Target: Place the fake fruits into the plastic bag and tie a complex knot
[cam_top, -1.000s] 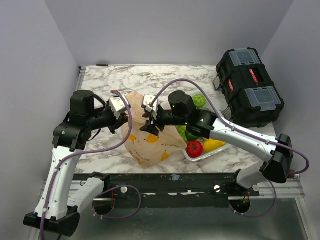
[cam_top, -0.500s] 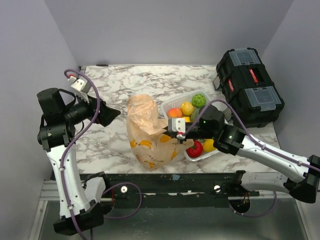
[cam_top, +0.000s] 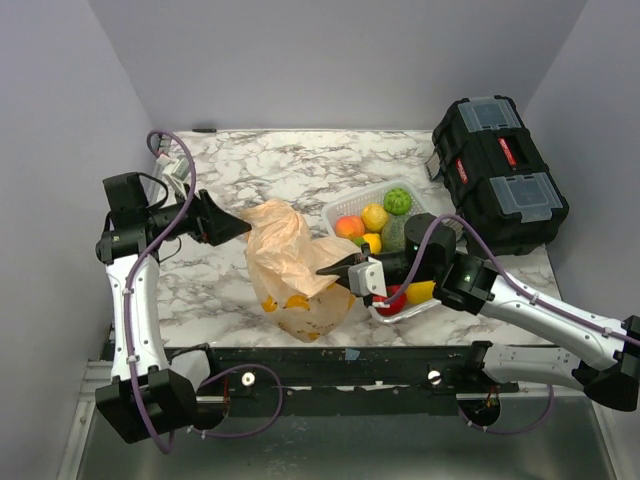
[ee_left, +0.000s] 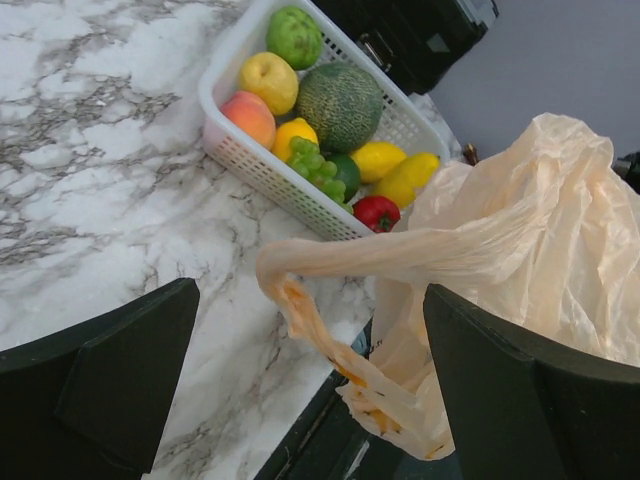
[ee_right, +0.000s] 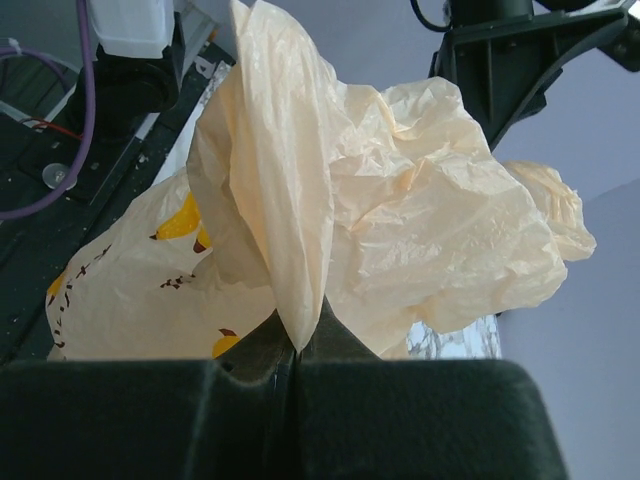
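On the marble counter (cam_top: 250, 160), from left: the left gripper (cam_top: 222, 224) points at the bag (cam_top: 295, 262) with its jaws wide apart and nothing clamped. In its wrist view, a twisted strip of the bag stretches loose across the gap. The bag hangs crumpled from the right gripper, above the counter near its front edge, between the two grippers and just left of the basket (cam_top: 334, 210). Its print shows orange fruit motifs and small dark lettering, too small to read. The right gripper (cam_top: 337, 270) is pinched together on a fold of the bag's upper part. Fruits (cam_top: 374, 216) fill the white lattice basket, among them a peach, a lemon, a melon and a tomato. The right arm (cam_top: 470, 285) lies across the basket's near side, hiding part of it. At far right sits a black toolbox (cam_top: 500, 170), its red labels unreadable.
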{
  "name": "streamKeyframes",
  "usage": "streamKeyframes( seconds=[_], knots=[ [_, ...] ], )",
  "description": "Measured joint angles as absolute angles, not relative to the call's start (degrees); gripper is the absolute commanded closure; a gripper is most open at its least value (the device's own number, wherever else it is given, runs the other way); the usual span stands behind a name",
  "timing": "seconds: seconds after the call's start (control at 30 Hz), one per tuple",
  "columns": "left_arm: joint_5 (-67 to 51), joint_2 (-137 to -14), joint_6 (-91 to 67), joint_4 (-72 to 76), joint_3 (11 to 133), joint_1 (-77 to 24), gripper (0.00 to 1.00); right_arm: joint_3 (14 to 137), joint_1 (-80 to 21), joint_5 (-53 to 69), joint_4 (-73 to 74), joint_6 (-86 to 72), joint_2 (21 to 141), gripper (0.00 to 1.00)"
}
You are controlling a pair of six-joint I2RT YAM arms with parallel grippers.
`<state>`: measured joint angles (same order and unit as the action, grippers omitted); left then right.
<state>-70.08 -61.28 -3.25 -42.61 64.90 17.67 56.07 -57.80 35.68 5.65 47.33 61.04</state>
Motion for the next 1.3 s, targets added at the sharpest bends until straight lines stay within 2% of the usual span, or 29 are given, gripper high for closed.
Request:
streamKeyframes(
  seconds=[0.1, 0.17, 0.37, 0.47, 0.5, 0.67, 0.9, 1.17, 1.2, 1.23, 1.27, 1.3],
  knots=[
    [-70.15, -59.92, -3.38, -40.42, 61.71, 14.28, 0.04, 56.07, -57.8, 36.88, 5.65, 47.48, 60.93, 0.99],
    [-70.08, -59.18, -3.95, -38.54, 59.72, 12.32, 0.15, 56.07, -57.8, 37.58, 5.63, 47.48, 60.69, 0.99],
    [-68.58, -59.72, -7.77, -32.99, 57.06, 10.5, 0.61, 56.07, -57.8, 38.3, 5.28, 46.7, 59.42, 0.99],
    [-67.53, -60.16, -9.74, -30.65, 55.7, 11.7, 0.97, 56.07, -57.78, 38.22, 5.17, 46.02, 58.15, 0.99],
    [-67.44, -60.23, -10.24, -29.93, 55.11, 12.4, 1.0, 56.07, -57.8, 38.06, 5.17, 45.76, 57.56, 0.99],
    [-64.9, -60.64, -10.94, -29.71, 54.54, 17.3, 1.0, 56.07, -57.8, 34.59, 4.91, 42.72, 54.59, 0.99],
    [-51.7, -65.95, -4.69, -34.61, 56.66, 28.51, 1.0, 57.98, -57.8, 26.44, 4.86, 39.07, 51.11, 0.99],
    [-44.71, -71.46, 0.67, -38.83, 57.74, 31.35, 0.98, 62.35, -57.76, 20.21, 5.78, 35.33, 50.98, 0.99],
    [-44.77, -71.57, 1.19, -39.29, 57.74, 31.46, 0.92, 62.35, -57.76, 20.05, 5.8, 35.11, 50.98, 0.99],
    [-45.08, -71.55, 1.78, -39.64, 57.74, 31.55, 0.76, 62.35, -57.76, 19.99, 5.93, 34.96, 50.98, 0.99],
    [-45.74, -71.44, 2.48, -39.83, 57.74, 31.7, 0.53, 62.35, -57.76, 19.99, 6.04, 34.85, 50.98, 0.99],
    [-46.3, -71.18, 3.16, -40.03, 57.74, 31.81, 0.39, 62.35, -57.76, 20.01, 6.04, 34.74, 50.98, 0.99]
  ],
)
